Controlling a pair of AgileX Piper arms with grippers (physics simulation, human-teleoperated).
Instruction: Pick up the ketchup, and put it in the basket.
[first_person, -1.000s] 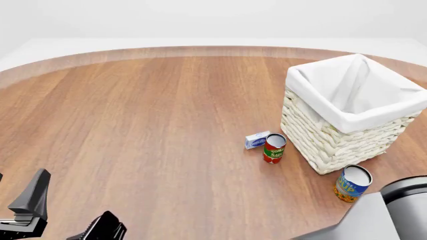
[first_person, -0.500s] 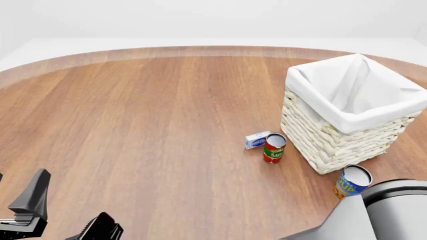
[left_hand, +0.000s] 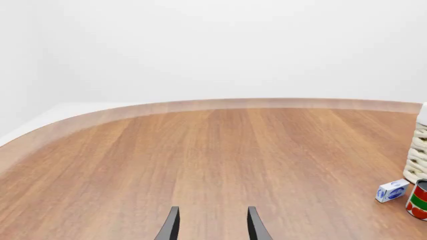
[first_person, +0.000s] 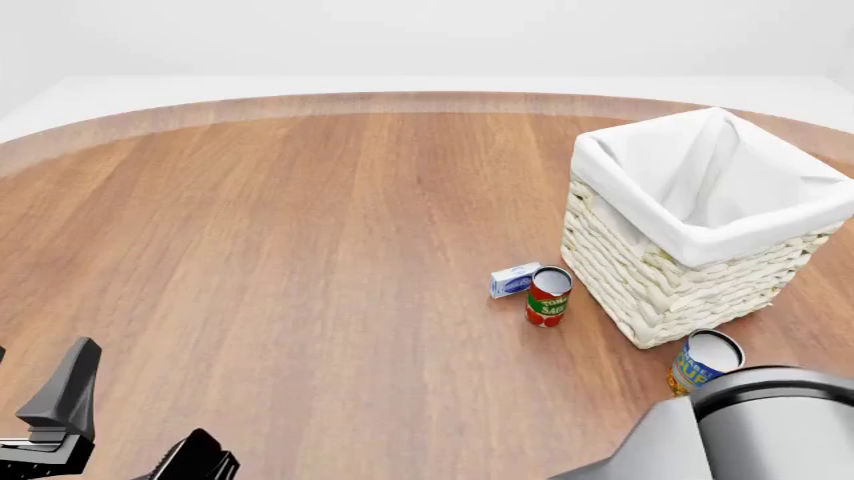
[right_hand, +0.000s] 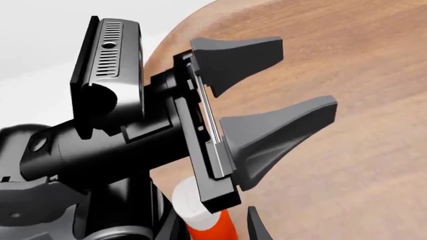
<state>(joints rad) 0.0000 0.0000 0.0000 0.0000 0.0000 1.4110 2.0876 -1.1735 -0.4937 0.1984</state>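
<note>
Round wooden table (first_person: 294, 250). Basket (first_person: 694, 240), upright on the right, far side. Left gripper (left_hand: 210, 227), low at near-left, fingers spread, empty. Right gripper (right_hand: 213, 227), open by the ketchup (right_hand: 203, 212); not pinching it. Blue can (first_person: 701, 365) and tomato sauce can (first_person: 547, 295) just beside the basket. Small blue-white box (first_person: 514, 279) beside the sauce can.

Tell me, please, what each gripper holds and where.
Left gripper: nothing. Right gripper is open by the ketchup, not gripping it.
</note>
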